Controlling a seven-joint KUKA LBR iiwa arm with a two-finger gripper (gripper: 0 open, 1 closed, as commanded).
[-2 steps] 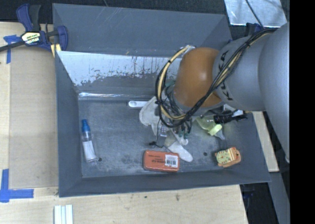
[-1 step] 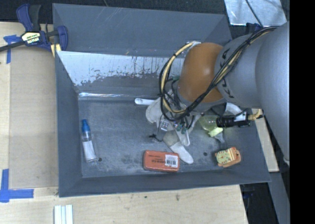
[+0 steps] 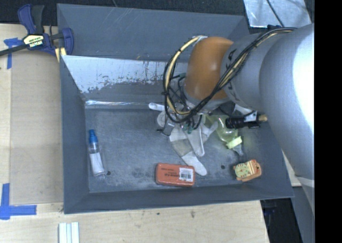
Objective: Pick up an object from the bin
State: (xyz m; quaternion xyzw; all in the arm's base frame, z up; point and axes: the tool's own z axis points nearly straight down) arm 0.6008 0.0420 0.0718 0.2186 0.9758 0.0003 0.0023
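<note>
Hanging low over the white heap point(image 3: 187, 143) in the middle of the bin point(image 3: 75, 130), the claw point(image 3: 181, 123) looks well placed to grab 1 piece. Its cover point(image 3: 206, 65) hides it, so I cannot tell if it is open or holding anything.

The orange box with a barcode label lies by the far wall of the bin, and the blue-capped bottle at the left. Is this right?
No: the camera view shows the orange box by the near wall of the bin, not the far one. The blue-capped bottle is at the left.
</note>
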